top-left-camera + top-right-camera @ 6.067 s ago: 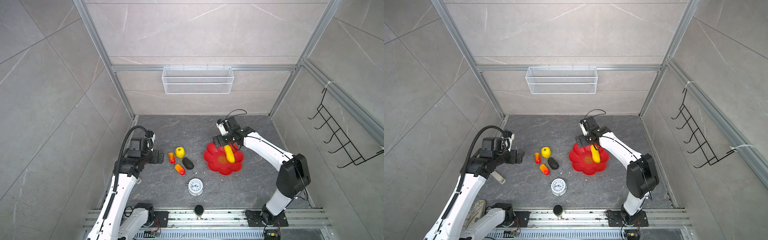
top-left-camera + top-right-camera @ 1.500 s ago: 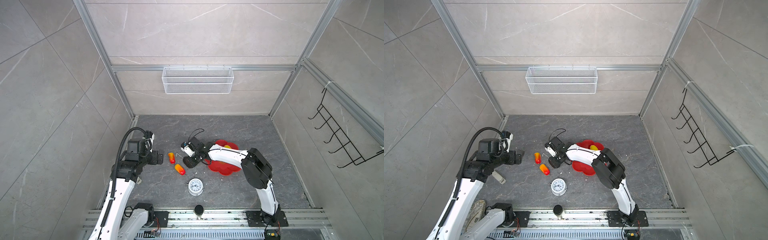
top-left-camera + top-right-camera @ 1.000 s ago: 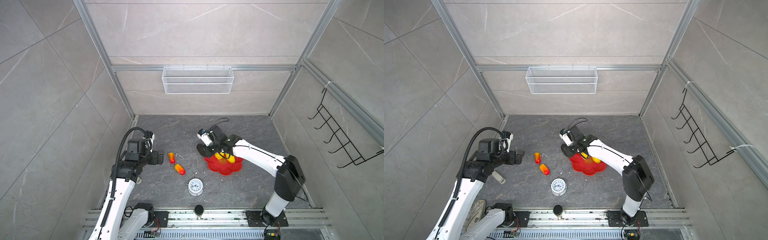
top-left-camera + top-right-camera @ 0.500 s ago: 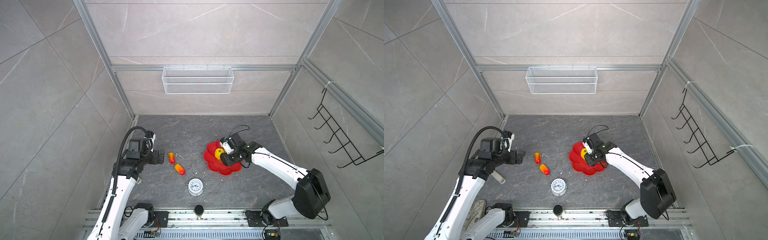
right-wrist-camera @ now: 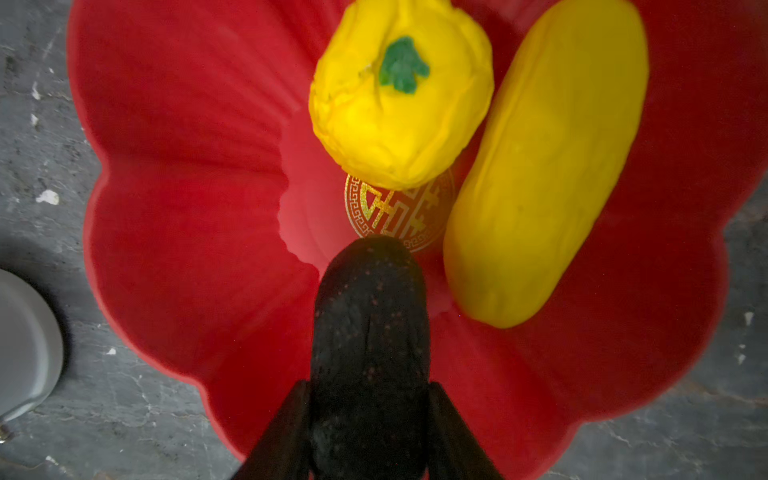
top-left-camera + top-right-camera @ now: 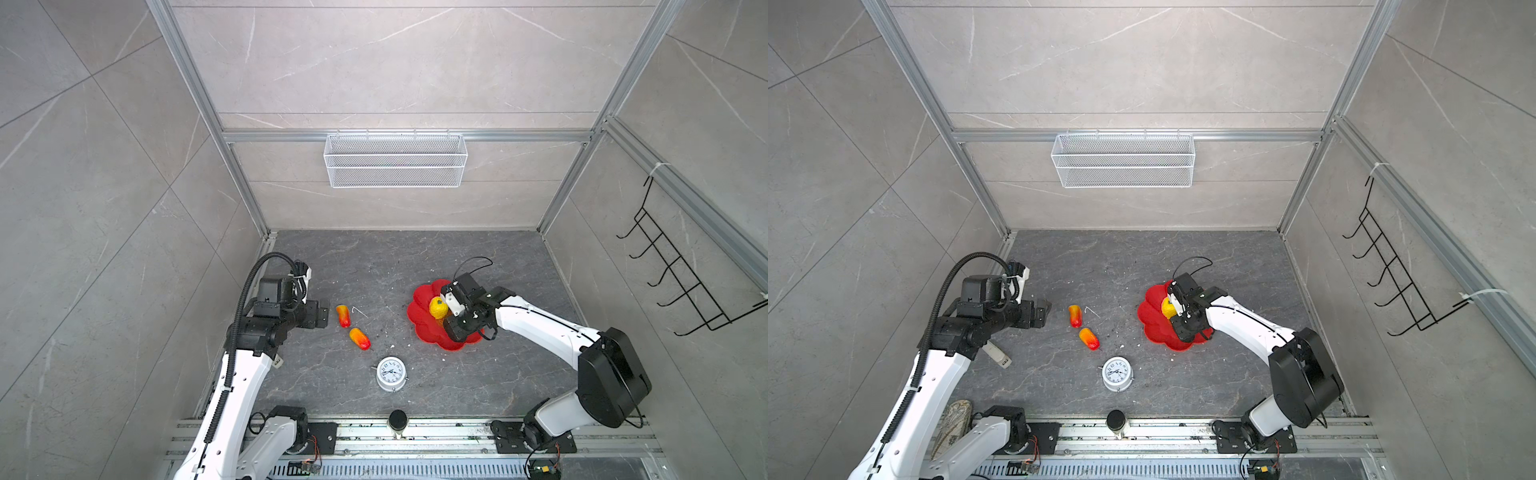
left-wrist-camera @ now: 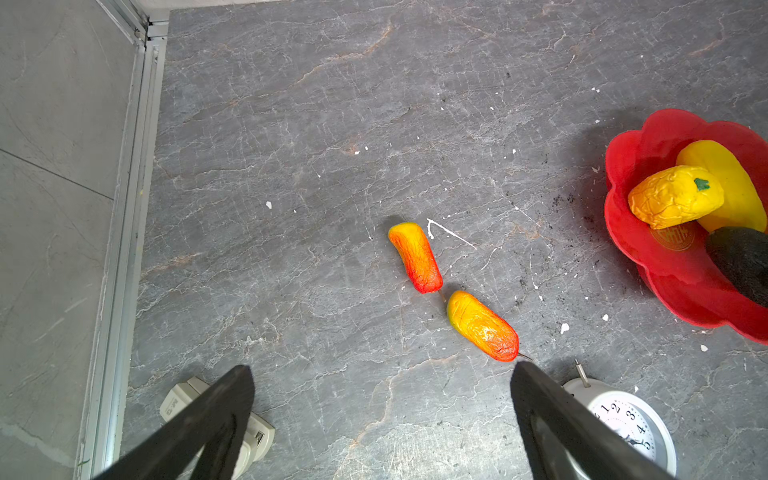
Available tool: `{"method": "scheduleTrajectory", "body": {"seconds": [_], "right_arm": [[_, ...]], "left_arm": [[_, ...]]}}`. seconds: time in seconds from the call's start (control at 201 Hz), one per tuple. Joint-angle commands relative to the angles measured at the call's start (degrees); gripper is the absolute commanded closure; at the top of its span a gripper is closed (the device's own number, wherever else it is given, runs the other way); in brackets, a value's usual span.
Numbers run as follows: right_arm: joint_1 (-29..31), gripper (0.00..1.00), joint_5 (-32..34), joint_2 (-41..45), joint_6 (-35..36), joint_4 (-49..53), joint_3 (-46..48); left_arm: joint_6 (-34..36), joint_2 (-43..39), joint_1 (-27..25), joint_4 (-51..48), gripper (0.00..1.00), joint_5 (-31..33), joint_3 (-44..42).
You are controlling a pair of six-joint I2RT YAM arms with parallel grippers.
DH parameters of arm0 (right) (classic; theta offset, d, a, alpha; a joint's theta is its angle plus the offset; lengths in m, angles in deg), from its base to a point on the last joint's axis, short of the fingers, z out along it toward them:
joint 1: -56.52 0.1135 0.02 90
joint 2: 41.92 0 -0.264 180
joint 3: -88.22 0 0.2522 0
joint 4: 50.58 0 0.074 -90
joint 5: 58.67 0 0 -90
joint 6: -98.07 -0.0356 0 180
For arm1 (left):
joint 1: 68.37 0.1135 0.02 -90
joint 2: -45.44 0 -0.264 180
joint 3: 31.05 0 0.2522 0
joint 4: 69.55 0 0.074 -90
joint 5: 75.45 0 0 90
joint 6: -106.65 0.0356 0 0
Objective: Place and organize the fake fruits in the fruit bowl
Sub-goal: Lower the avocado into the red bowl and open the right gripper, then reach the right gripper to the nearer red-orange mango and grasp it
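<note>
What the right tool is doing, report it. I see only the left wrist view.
Observer: The right tool is shut on the dark fruit, one finger on each side.
Operator: Check it against the long one.
Observer: In the right wrist view, a strip of the red bowl shows between it and the long yellow fruit.
Operator: Now scan the back wall.
Observer: A white wire basket hangs there, seen in both top views.
</note>
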Motion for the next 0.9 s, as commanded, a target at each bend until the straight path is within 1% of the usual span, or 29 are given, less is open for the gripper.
{"method": "scheduleTrajectory", "body": {"seconds": [0.0, 0.129, 0.229, 0.279, 0.314, 0.319, 0.329, 0.334, 0.344, 0.403, 0.488, 0.692, 0.822, 0.891], "right_arm": [[-0.35, 0.59, 1.44, -0.95, -0.77, -0.90, -0.40], [-0.34, 0.40, 2.24, -0.76, -0.45, 0.43, -2.93], [-0.35, 0.24, 3.15, 2.03, 0.32, 2.15, -6.14], [-0.27, 0.18, 3.20, 3.55, 0.88, 3.36, -8.19], [-0.20, 0.15, 2.55, 4.19, 1.23, 4.00, -9.66], [-0.14, 0.14, 2.44, 4.25, 1.29, 4.05, -9.88], [-0.05, 0.05, 2.24, 4.41, 1.38, 4.21, -10.27], [-0.02, 0.03, 2.11, 4.49, 1.45, 4.20, -10.36], [0.11, 0.01, 1.79, 4.62, 1.60, 4.25, -10.87], [1.09, 0.00, -0.43, 4.77, 2.45, 3.66, -13.04], [4.48, 0.00, -2.88, 2.92, 3.00, 0.51, -15.12], [16.21, 0.00, -7.77, -12.22, 0.42, -7.77, -23.90], [19.35, 0.00, -12.12, -20.62, -0.24, -13.24, -27.53], [20.43, 0.00, -12.51, -24.50, -0.04, -14.11, -29.68]], "left_arm": [[0.15, 0.16, 0.26, 0.81, 0.00, -0.42, 0.27], [0.09, 0.17, 0.26, 0.74, 0.00, -0.24, 0.27], [0.13, 0.12, 0.26, 0.80, 0.00, -0.07, 0.21], [0.09, 0.17, 0.26, 0.82, 0.00, 0.02, 0.26], [0.10, 0.25, 0.26, 0.67, 0.00, 0.11, 0.26], [0.09, 0.25, 0.26, 0.70, 0.00, 0.11, 0.23], [0.09, 0.36, 0.26, 0.66, 0.00, 0.07, 0.26], [0.09, 0.35, 0.26, 0.65, 0.00, 0.09, 0.27], [0.13, 0.38, 0.26, 0.61, 0.00, 0.11, 0.30], [0.18, 0.34, 0.26, 0.59, 0.00, 0.19, 0.29], [0.20, 0.25, 0.26, 0.63, 0.00, 0.29, 0.24], [0.18, 0.42, 0.26, 0.38, 0.00, 0.56, 0.28], [0.32, 0.26, 0.26, 0.47, 0.00, 0.90, 0.27], [0.45, 0.29, 0.26, 0.45, 0.00, 0.93, 0.25]]}}
